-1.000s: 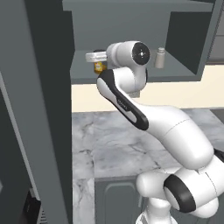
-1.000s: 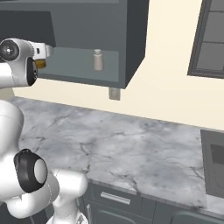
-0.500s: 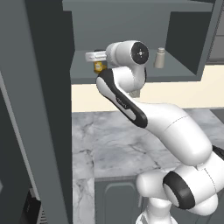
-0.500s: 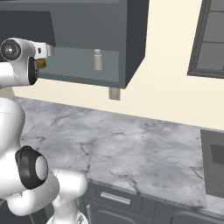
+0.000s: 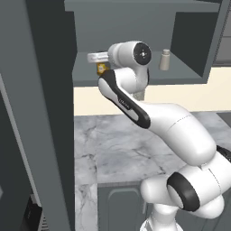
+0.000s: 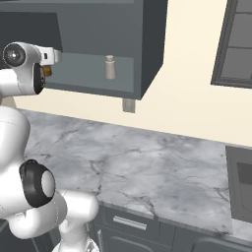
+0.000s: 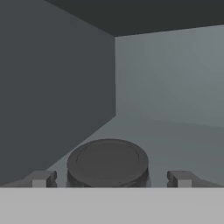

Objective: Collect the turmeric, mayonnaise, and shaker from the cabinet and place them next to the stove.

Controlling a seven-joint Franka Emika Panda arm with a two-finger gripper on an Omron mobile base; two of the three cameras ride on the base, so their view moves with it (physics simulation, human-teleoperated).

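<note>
The open cabinet [image 5: 189, 40] holds the turmeric [image 5: 102, 68], an amber jar at the shelf's left end, also visible as turmeric [image 6: 47, 71]. In the hand view its dark lid [image 7: 108, 161] sits between my fingertips [image 7: 42, 178], with a small gap on each side. My gripper [image 7: 109, 180] is open around the jar and just above the shelf. The pale shaker [image 5: 165, 60] stands upright further right on the shelf, apart from the arm; it is the shaker [image 6: 110, 67] in the right base view. The mayonnaise is out of view.
A tall dark panel stands close to the arm's left. The marble counter [image 6: 147, 167] runs below the cabinet. The black stove [image 6: 241, 182] lies at its far right. A wall outlet [image 6: 129, 105] sits under the cabinet.
</note>
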